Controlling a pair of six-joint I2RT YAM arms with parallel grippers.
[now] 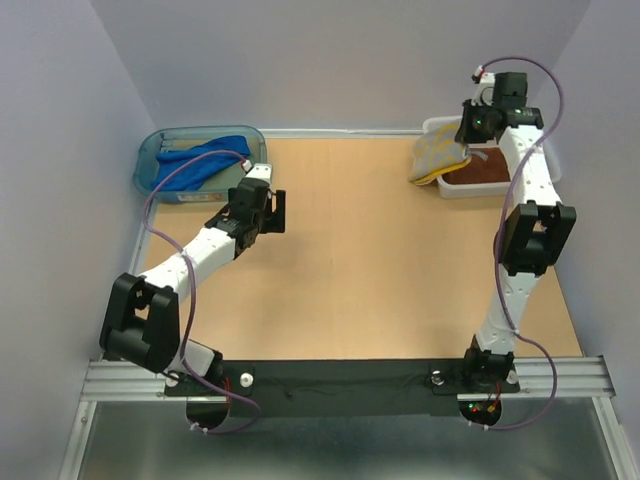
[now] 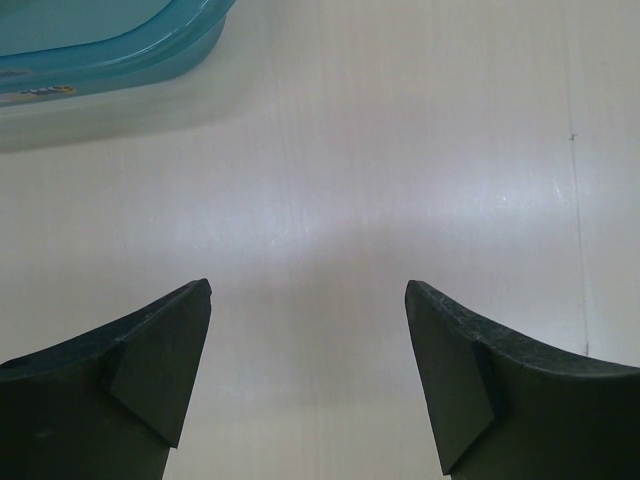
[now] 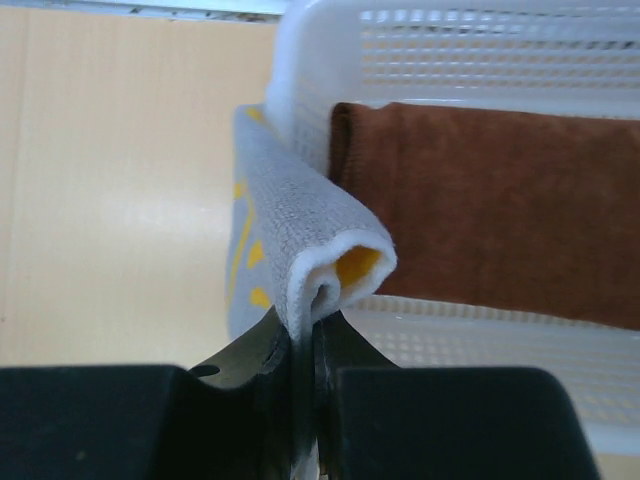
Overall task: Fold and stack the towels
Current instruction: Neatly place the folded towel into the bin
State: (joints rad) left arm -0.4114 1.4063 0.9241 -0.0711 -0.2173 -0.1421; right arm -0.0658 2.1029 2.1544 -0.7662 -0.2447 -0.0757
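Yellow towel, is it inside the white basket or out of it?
Partly out: the yellow towel hangs over the basket rim, a fold pinched in the shut right pincer.

The table (image 1: 380, 270) is smooth pale wood with a soft sheen. At upper left, the teal tub (image 2: 100, 50) is glossy translucent plastic. The white basket (image 3: 480, 50) is perforated plastic; the yellow towel (image 3: 290, 220) and rust-brown towel (image 3: 480, 200) are fuzzy matt cloth.
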